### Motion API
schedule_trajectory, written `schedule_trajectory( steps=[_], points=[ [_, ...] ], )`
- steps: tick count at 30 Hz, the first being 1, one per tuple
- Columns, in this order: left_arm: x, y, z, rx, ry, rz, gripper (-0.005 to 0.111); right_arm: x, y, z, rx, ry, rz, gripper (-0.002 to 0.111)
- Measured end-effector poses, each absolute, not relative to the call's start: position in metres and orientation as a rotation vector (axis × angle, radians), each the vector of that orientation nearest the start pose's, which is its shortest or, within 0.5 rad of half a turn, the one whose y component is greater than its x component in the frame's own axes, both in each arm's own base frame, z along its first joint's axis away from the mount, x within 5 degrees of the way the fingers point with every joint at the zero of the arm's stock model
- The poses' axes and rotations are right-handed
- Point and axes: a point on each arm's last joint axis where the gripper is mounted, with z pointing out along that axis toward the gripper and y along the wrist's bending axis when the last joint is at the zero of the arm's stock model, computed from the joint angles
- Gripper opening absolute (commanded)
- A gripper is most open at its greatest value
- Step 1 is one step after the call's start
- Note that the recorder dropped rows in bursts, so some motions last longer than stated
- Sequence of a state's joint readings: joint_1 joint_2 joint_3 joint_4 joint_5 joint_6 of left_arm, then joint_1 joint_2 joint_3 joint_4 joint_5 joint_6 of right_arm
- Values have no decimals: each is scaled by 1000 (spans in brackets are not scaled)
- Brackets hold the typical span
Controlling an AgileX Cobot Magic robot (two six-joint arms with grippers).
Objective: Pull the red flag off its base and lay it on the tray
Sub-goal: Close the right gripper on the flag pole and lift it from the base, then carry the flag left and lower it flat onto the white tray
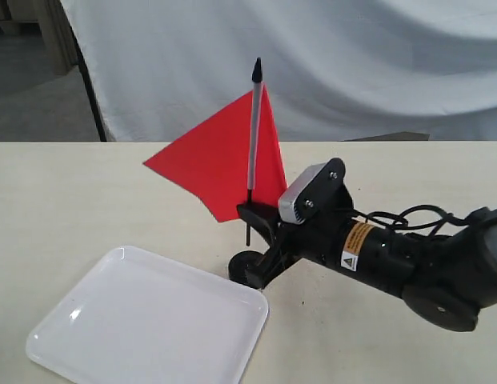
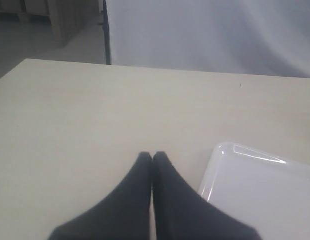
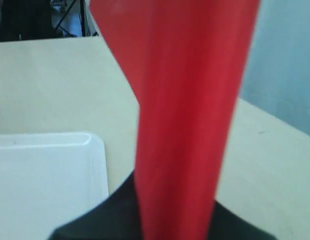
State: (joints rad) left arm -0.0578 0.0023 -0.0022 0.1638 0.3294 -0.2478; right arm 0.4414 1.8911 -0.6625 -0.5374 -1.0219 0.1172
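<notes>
The red flag (image 1: 220,164) stands upright on its thin black stick with a grey sleeve. My right gripper (image 1: 253,214) is shut on the lower part of the cloth by the stick. The stick's lower end shows slightly above the black round base (image 1: 242,269), which sits on the table partly behind the gripper. The white tray (image 1: 144,320) lies flat to the front left of the base. In the right wrist view the red flag (image 3: 184,100) fills the middle between the dark fingers (image 3: 107,217), with the tray (image 3: 40,175) beside it. My left gripper (image 2: 152,156) is shut, empty, beside the tray (image 2: 264,192).
The beige table (image 1: 56,208) ends at a far edge below a white cloth backdrop (image 1: 352,64). The right arm's black body and cable (image 1: 408,256) stretch over the table's right side. The left arm does not show in the exterior view.
</notes>
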Motion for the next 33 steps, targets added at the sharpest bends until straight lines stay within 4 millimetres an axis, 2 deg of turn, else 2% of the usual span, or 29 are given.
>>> schedule_trajectory(
  steps=[5, 8, 10, 15, 24, 28, 33],
  points=[
    [54, 2, 184, -69, 1808, -59, 0, 264, 170, 189, -831, 1486, 561, -1],
    [54, 2, 184, -69, 1808, -59, 0, 258, 173, 212, -837, 1574, 494, -1],
    [54, 2, 184, -69, 1808, -59, 0, 255, 181, 224, -857, 1650, 444, -1],
    [54, 2, 184, -69, 1808, -59, 0, 245, 212, 236, -949, 1870, 344, -1],
    [54, 2, 184, -69, 1808, -59, 0, 207, 266, 235, -1221, 2110, 183, -1],
    [54, 2, 184, -69, 1808, -59, 0, 200, 274, 217, -1321, 2201, 100, -1],
    [54, 2, 184, -69, 1808, -59, 0, 198, 279, 182, -1461, 2312, 46, -1]
  ],
)
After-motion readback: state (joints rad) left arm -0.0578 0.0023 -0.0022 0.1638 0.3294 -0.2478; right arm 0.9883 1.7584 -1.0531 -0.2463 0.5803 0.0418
